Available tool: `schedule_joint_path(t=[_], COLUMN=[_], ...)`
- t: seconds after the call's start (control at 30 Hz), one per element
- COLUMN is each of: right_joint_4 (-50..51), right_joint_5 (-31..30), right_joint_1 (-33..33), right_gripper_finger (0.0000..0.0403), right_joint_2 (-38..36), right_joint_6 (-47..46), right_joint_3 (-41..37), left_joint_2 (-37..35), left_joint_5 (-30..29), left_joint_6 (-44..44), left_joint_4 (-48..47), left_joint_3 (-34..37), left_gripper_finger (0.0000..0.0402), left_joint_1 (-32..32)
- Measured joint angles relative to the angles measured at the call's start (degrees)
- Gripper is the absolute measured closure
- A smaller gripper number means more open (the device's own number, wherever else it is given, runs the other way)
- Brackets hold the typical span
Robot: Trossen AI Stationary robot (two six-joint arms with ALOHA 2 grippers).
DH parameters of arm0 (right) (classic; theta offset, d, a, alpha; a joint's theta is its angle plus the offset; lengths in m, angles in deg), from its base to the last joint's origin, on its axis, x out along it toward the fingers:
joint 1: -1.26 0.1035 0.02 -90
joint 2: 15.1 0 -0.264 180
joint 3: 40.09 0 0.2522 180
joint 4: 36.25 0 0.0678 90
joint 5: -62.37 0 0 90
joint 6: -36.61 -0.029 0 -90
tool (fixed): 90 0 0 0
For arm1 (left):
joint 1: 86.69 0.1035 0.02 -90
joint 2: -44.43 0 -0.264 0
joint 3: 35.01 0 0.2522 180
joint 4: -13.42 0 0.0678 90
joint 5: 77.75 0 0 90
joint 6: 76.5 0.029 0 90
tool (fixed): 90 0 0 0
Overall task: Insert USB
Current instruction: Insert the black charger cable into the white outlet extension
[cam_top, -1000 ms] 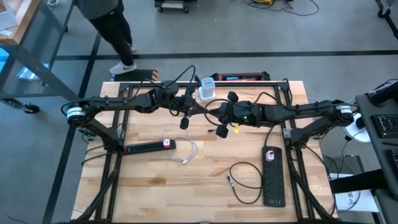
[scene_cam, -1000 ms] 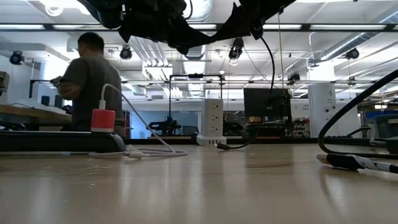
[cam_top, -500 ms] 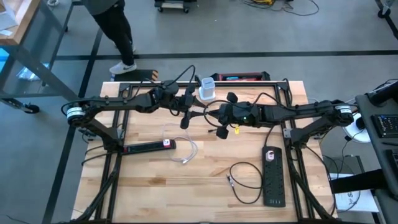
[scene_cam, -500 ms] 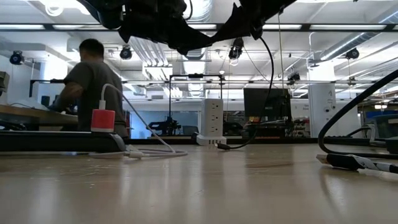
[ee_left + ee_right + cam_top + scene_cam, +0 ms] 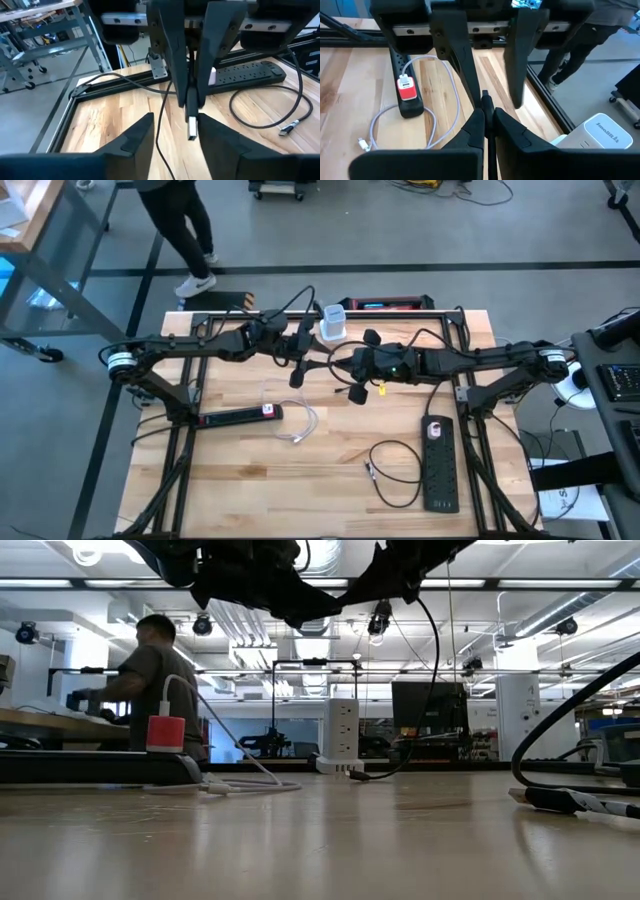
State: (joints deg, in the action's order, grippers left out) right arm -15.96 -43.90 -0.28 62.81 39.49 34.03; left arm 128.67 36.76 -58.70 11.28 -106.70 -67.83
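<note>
Left pincer point(image 5: 192, 107): open and holding nothing, its fingers apart on either side of the plug's tip; held up off the desk point(image 5: 330, 495) near the far middle.
USB plug point(image 5: 192, 128): its silver tip sticks out beyond the right pincer's fingertips, long axis in line with the fingers, pointing toward the open left pincer.
Right pincer point(image 5: 487, 102): fingers pinched on a black USB cable point(image 5: 488, 125) just behind its plug.
Which arm is nearer: the right one carries the plug; in the high view the two pincers meet close together, left pincer point(image 5: 297, 365) and right pincer point(image 5: 355, 375) near each other.
White power cube point(image 5: 333, 322): stands on the desk just beyond and between the two pincers, the nearest socket block to the plug.
Black power strip point(image 5: 250, 77): lies flat ahead of the left pincer, well apart from the plug.
Key relation: the plug's axis must be lined up with a port; which port is meant is not visible.
</note>
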Motion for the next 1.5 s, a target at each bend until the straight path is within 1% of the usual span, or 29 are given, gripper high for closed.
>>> schedule_joint_path(t=[0.1,0.2,0.23,0.33,0.43,0.53,0.7,0.8,0.9,1.0,1.13,1.27,1.33,1.4,1.5], right_joint_4=[0.0,0.0,-0.2,0.0,0.1,0.0,0.1,0.4,0.7,1.7,2.1,2.2,2.3,2.3,2.9], right_joint_5=[0.0,-0.3,-0.3,-0.4,-0.4,-0.2,0.0,0.1,0.0,0.5,3.2,3.3,3.3,3.2,3.2], right_joint_1=[0.0,0.0,0.0,0.0,-0.3,-0.7,-1.6,-1.7,-1.7,-1.8,-2.2,-2.2,-2.3,-2.3,-2.3], right_gripper_finger=[0.0398,0.0383,0.0377,0.0359,0.0352,0.0357,0.0391,0.0392,0.0394,0.0394,0.0394,0.0394,0.0394,0.0394,0.0394], right_joint_2=[0.0,0.0,0.2,0.6,1.1,1.7,2.0,2.1,2.1,2.1,2.1,2.0,2.0,2.0,2.0], right_joint_6=[0.0,0.1,0.1,0.2,0.8,0.8,0.7,0.7,0.7,0.7,1.1,1.1,1.1,1.1,1.2], right_joint_3=[0.0,-0.1,-0.1,-0.1,-0.1,-0.1,-0.1,-0.1,0.0,0.0,0.0,0.0,0.0,0.0,0.0], left_joint_2=[0.6,0.8,0.9,1.0,1.0,1.0,1.0,1.0,1.0,0.9,1.2,2.8,3.1,3.2,3.2], left_joint_5=[0.1,0.2,0.3,0.2,0.2,0.2,0.0,-0.1,-0.2,-0.2,-0.2,-0.2,-0.2,-0.1,-0.1], left_joint_6=[1.0,3.1,3.3,3.1,2.9,2.7,2.7,3.0,3.1,3.3,4.8,5.7,5.7,5.7,4.9], left_joint_4=[-1.4,-2.4,-1.7,-1.1,-1.0,-0.8,-1.4,-2.6,-2.8,-2.6,-1.0,0.4,1.6,2.3,2.2], left_joint_3=[0.0,0.1,0.1,0.1,0.0,-0.1,-0.1,-0.1,-0.1,-0.1,-0.1,0.0,0.0,0.0,0.0], left_gripper_finger=[0.0311,0.0377,0.0389,0.039,0.0399,0.0398,0.04,0.0389,0.0369,0.034,0.0301,0.0279,0.0277,0.0283,0.0312], left_joint_1=[0.0,-0.1,-0.1,-0.1,-0.1,-0.1,-0.1,-0.1,-0.1,-0.1,-0.6,-1.1,-1.1,-1.1,-1.0])
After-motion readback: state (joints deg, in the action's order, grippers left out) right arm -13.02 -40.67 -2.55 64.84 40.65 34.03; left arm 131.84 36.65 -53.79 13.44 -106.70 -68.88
